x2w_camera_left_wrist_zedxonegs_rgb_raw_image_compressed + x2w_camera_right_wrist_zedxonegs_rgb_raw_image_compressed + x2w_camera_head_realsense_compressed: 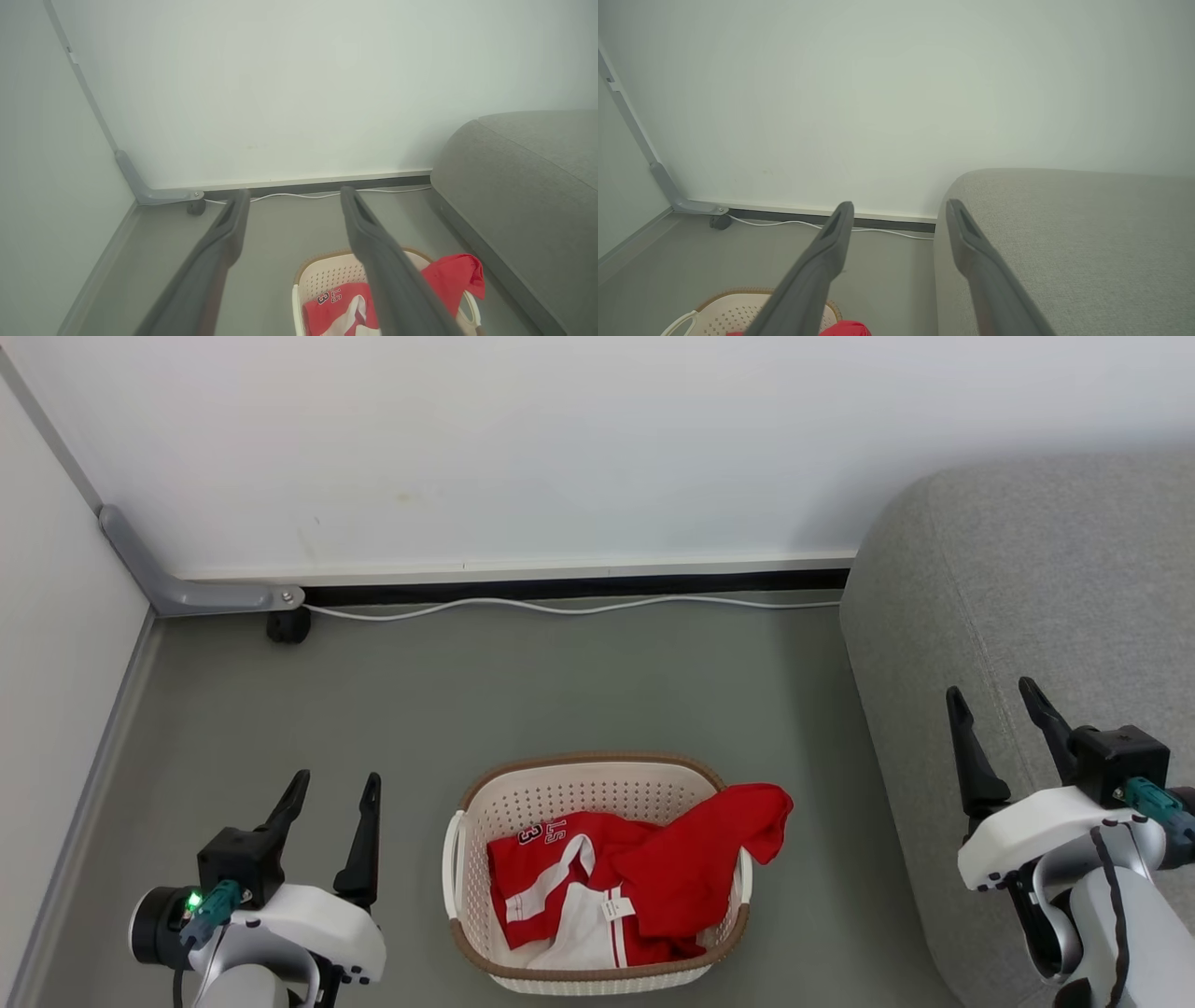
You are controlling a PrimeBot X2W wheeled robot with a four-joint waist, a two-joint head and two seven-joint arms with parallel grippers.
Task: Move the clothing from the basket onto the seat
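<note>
Clothing (653,877) in basket (560,793); seat (1027,579) beside; both fingers apart.

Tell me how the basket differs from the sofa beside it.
The basket is cream perforated plastic; the sofa is grey woven fabric. The basket is far smaller than the sofa. The basket holds the red clothing; the sofa shows none. Both have rounded edges.

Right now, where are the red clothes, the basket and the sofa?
Red clothes (691,868), head view, on the plain red fold at the right.
Basket (560,795), head view, on its holey back wall.
Sofa (1027,579), head view, on its grey padded top.
</note>
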